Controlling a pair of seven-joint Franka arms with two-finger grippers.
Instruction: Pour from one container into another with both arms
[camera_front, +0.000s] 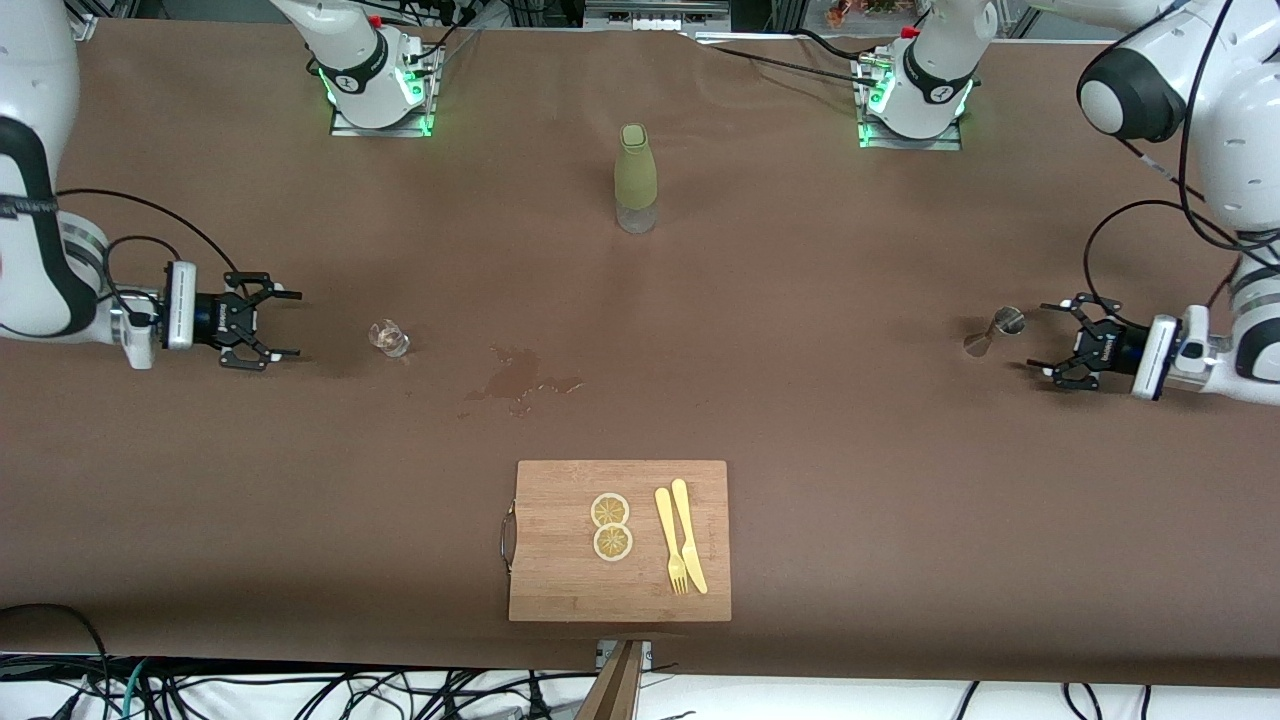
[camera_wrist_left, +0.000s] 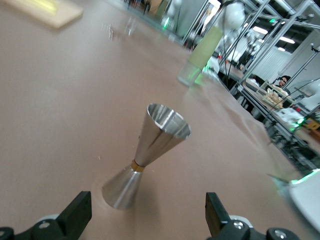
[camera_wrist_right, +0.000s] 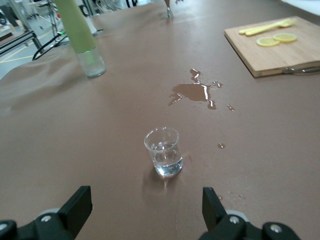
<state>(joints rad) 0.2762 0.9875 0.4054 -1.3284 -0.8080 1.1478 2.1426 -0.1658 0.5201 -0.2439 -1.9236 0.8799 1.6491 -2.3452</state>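
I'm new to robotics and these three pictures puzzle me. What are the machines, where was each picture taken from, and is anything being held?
These are two white robot arms bolted to a brown table. The wide picture looks down from a high camera facing them. The other two come from cameras on the arms' wrists, looking out past the jaws.

The left gripper has its jaws open, facing a metal measuring cup shaped like an hourglass; the left wrist view shows it standing upright. The right gripper, also open, faces a small glass with a little clear liquid in it. Nothing is held yet.

Also on the table: a green bottle near the arms' bases, a spill near the middle, and a wooden board nearest the front camera, carrying two lemon slices, a yellow fork and knife.
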